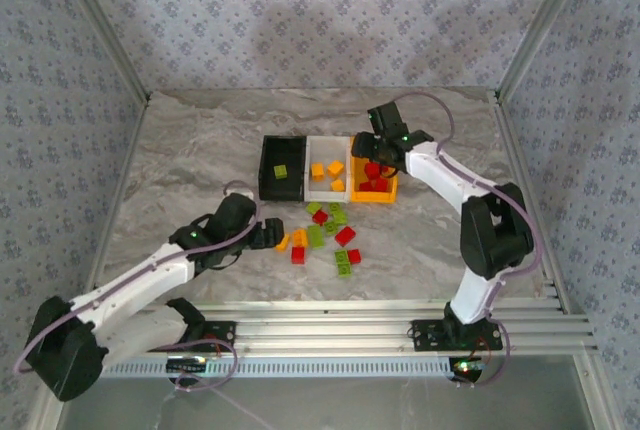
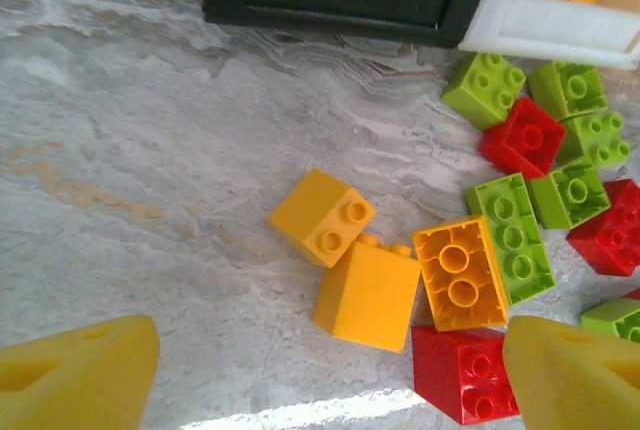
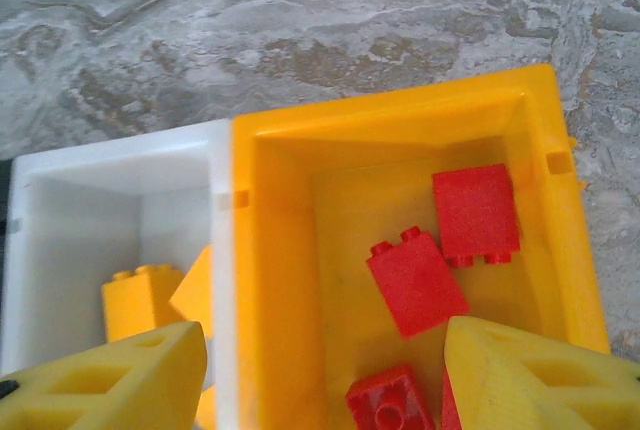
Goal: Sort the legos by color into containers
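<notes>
Top external view: the left gripper (image 1: 268,238) sits low over the marble-patterned table (image 1: 180,165), at the left edge of the loose legos (image 1: 322,233). Its jaws are spread with nothing between them. The left wrist view shows its yellow fingers (image 2: 80,375) on either side of three orange-yellow bricks (image 2: 368,295), with a red brick (image 2: 465,375) just beside the right finger.

The loose pile is red, lime green and orange-yellow mixed, several touching, just in front of the white bin (image 1: 323,150). That bin holds three orange-yellow pieces and stands mid-row, walls touching its neighbours.

The black bin (image 1: 266,172), on the left, holds one green brick (image 1: 282,172). The orange bin (image 1: 372,197), on the right, holds red bricks (image 3: 415,280).

The right gripper (image 1: 385,153) hangs over the orange bin, jaws spread and empty. In the right wrist view one finger is above the white bin and the other above the orange.
</notes>
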Controlling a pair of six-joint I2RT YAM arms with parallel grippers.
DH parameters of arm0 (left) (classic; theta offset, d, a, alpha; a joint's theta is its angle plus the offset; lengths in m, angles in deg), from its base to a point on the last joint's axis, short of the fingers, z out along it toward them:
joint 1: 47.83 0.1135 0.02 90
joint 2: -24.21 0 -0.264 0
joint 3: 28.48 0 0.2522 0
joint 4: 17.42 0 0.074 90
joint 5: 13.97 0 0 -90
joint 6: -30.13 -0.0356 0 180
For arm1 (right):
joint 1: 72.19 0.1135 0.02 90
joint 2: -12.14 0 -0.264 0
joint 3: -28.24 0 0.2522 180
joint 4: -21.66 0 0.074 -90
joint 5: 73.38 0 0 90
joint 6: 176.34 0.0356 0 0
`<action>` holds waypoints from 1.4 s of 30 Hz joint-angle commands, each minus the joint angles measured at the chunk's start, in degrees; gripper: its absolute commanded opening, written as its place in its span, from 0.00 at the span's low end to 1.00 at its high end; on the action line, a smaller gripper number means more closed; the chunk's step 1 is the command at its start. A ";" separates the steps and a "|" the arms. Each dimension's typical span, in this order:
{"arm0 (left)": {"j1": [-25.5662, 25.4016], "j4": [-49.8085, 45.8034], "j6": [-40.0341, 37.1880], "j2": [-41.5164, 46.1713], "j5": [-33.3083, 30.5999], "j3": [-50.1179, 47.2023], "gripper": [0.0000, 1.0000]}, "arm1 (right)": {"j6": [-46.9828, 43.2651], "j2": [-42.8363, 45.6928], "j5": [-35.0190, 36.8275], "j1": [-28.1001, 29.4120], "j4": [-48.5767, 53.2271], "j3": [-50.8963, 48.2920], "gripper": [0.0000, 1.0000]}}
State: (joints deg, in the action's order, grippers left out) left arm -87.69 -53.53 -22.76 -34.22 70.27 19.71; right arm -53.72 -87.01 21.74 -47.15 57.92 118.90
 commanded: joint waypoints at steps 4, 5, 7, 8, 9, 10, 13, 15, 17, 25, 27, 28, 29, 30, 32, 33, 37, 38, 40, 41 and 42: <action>0.20 5.65 -3.13 -10.31 5.20 2.46 0.77 | 1.54 8.19 -0.53 1.97 -1.56 -6.41 0.66; 0.17 5.44 -3.21 -11.55 5.38 2.65 0.75 | 1.65 9.16 -0.54 1.97 -1.83 -7.47 0.66; -0.07 5.25 -3.26 -13.00 5.49 2.27 0.74 | 1.66 10.83 -0.36 1.94 -2.11 -9.67 0.66; -0.28 5.66 -3.27 -13.40 5.51 1.74 0.74 | 1.69 11.60 -0.34 1.75 -2.27 -10.86 0.66; -0.47 6.09 -3.33 -13.83 5.30 1.24 0.73 | 1.72 12.18 -0.44 1.64 -2.44 -11.49 0.66; -0.62 6.64 -3.35 -14.46 5.11 0.79 0.73 | 1.82 12.92 -0.46 1.53 -2.64 -12.21 0.66; -0.67 8.61 -3.69 -16.35 5.02 0.21 0.69 | 2.09 14.31 -0.52 1.54 -3.36 -13.99 0.66; -0.90 10.28 -3.88 -17.81 4.97 0.26 0.68 | 2.39 15.01 -0.34 1.58 -3.60 -14.89 0.66; -1.03 11.19 -4.32 -19.98 4.80 0.65 0.66 | 2.55 16.05 -0.02 1.56 -3.91 -15.76 0.66; -2.26 10.45 -4.42 -22.97 4.03 1.29 0.48 | 2.91 19.54 0.91 1.12 -3.77 -18.14 0.66; -2.41 9.65 -4.00 -21.56 3.67 0.98 0.43 | 2.97 20.19 0.83 0.95 -3.96 -18.78 0.66; -2.55 9.13 -3.89 -20.59 3.42 0.78 0.41 | 3.02 20.44 0.75 0.89 -4.00 -19.02 0.66; -2.71 8.26 -3.63 -19.37 3.14 0.67 0.39 | 2.97 20.67 0.74 0.84 -4.25 -19.33 0.66; -2.75 7.22 -3.41 -17.90 2.99 0.72 0.37 | 2.97 20.94 0.70 0.86 -4.47 -19.82 0.66; -2.94 4.62 -2.90 -14.43 3.03 0.94 0.34 | 2.97 21.36 0.48 0.86 -4.94 -20.73 0.66; -2.99 2.83 -2.61 -12.13 3.24 1.30 0.34 | 4.39 21.70 0.21 0.81 -5.21 -21.27 0.66; -3.08 -2.70 -2.10 -4.22 3.68 3.95 0.33 | 4.88 23.06 -0.49 0.97 -6.23 -23.95 0.66; -3.02 -3.49 -2.25 -3.34 3.64 5.03 0.33 | 5.14 23.53 -0.68 1.03 -6.57 -24.81 0.66; -2.93 -3.69 -2.78 -4.09 3.88 8.45 0.33 | 5.64 24.58 -1.07 1.06 -7.38 -26.81 0.66; -2.93 -2.91 -3.11 -5.74 4.24 10.40 0.33 | 5.89 25.15 -1.30 1.27 -7.87 -27.88 0.66; -2.94 -1.86 -3.41 -8.09 4.77 12.70 0.33 | 6.11 25.77 -1.43 1.39 -8.26 -28.87 0.66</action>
State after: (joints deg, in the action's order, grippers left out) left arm -90.51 -55.06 -25.78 -39.10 73.86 26.71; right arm -49.35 -63.45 21.20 -45.95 51.21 92.28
